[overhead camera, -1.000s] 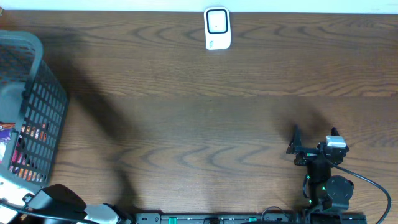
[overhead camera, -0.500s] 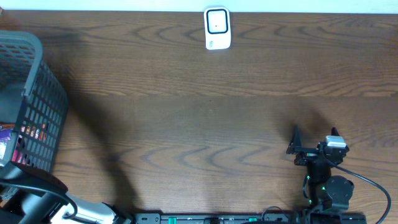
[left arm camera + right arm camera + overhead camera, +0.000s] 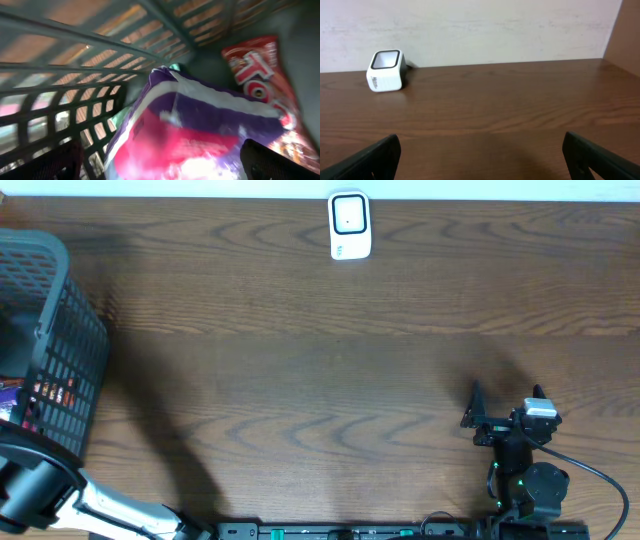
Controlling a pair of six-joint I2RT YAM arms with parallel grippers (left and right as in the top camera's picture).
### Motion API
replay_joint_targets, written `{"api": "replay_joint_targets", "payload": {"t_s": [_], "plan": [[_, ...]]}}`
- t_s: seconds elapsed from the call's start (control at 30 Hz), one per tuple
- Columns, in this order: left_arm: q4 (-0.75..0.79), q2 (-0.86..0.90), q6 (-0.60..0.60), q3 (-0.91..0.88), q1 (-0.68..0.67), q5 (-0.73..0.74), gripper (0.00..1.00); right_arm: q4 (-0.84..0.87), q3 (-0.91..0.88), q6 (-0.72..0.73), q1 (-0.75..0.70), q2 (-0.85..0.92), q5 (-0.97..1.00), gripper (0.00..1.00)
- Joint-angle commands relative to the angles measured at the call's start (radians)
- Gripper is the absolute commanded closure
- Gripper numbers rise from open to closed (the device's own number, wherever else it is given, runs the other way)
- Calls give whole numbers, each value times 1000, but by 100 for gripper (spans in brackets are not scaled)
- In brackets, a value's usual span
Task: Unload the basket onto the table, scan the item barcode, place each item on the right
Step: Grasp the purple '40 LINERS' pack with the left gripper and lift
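In the left wrist view my left gripper (image 3: 165, 169) is open inside the grey mesh basket (image 3: 75, 60), just above a purple and pink snack packet (image 3: 200, 125); the frame is blurred. The packet lies between the two dark fingertips (image 3: 52, 165), and I cannot tell whether they touch it. A red packet (image 3: 260, 80) lies beside it. The white barcode scanner (image 3: 349, 225) stands at the table's far edge, also in the right wrist view as the scanner (image 3: 385, 70). My right gripper (image 3: 507, 396) rests open near the front right, with nothing in it.
The basket (image 3: 62, 340) stands at the table's left edge with colourful packets showing through its mesh. My left arm (image 3: 40, 492) reaches in from the front left corner. A pale wall (image 3: 480, 30) runs behind the scanner.
In the overhead view my left arm has swung further left, toward the basket and the frame edge. The right arm and the scanner have not moved.
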Motion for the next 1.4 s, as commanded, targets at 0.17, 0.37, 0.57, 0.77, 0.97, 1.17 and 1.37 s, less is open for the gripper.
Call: {"api": "replay_joint_targets", "payload": {"t_s": [0.17,0.37,0.57,0.77,0.97,1.17,1.37], "plan": [[-26,97,10,2,41,130,15,-4,-2,10,-4,-3,1,1],[-46,124,9,-31,41,277,36,-4,-2,10,-4,-3,1,1],[-84,123,8,-37,41,463,92,-4,-2,10,-4,-3,1,1],[-101,109,9,-21,41,765,93,-4,-2,10,-4,-3,1,1],[-25,67,-21,52,41,1233,93,-4,-2,10,-3,-3,1,1],[264,-55,-309,61,41,1443,93,-4,-2,10,-4,-3,1,1],[416,-230,-364,61,41,1442,93,-4,-2,10,-4,-3,1,1]]}}
